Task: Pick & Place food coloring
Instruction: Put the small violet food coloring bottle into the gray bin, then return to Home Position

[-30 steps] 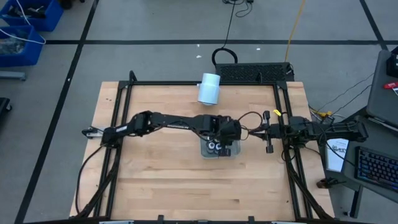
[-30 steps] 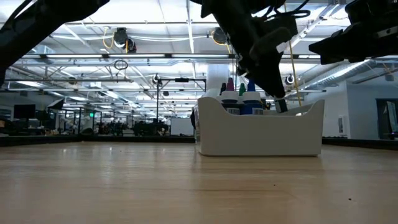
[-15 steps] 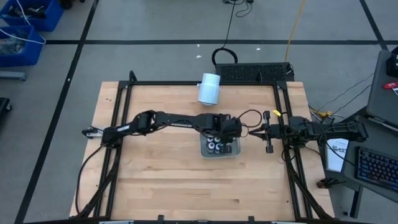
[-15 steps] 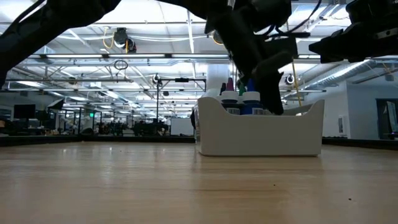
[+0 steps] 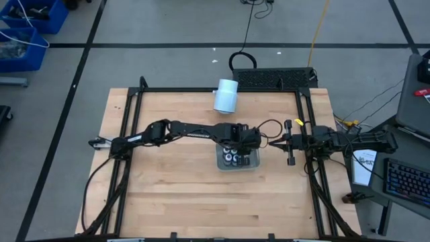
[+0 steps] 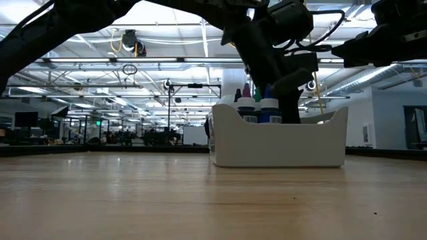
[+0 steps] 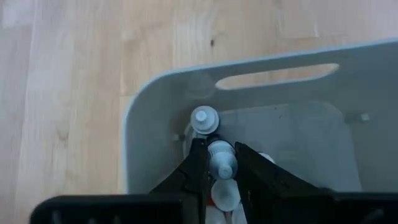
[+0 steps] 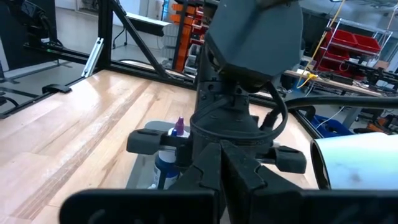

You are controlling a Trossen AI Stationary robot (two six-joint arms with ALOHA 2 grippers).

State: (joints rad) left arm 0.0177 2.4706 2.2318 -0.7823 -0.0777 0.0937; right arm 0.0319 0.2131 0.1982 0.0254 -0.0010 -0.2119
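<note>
The food coloring bottles point(image 5: 234, 158) stand in a grey tray point(image 5: 256, 165) at mid-table. In the low view their white caps and blue labels point(image 6: 259, 111) show above the tray's wall point(image 6: 280, 143). My left gripper point(image 7: 221, 163) reaches down into the tray near its slotted end wall point(image 7: 277, 73) and is slightly open around one white-capped bottle. A second small bottle point(image 7: 204, 118) stands just beyond it. My right gripper point(image 5: 280, 142) waits, shut, above the table to the right of the tray. My left gripper has a small bottle's white cap point(image 7: 221, 154) between its two fingers point(image 7: 199, 167), coming from above and pointing down into the tray. The bottle is upright between them. Its lower part is hidden by the fingers and the tray wall, so whether it stands on the tray floor cannot be told.
A large white cylinder point(image 5: 226, 95) lies near the table's far edge, behind the tray. A black metal frame point(image 5: 132, 114) runs along the table's edges. Bare wood point(image 5: 181, 195) lies in front of the tray toward the near edge.
My left gripper has come down into the tray and tipped from a slant to nearly upright. In the low view its fingers now reach below the rim beside the bottles. The tray and my right arm have kept still.
</note>
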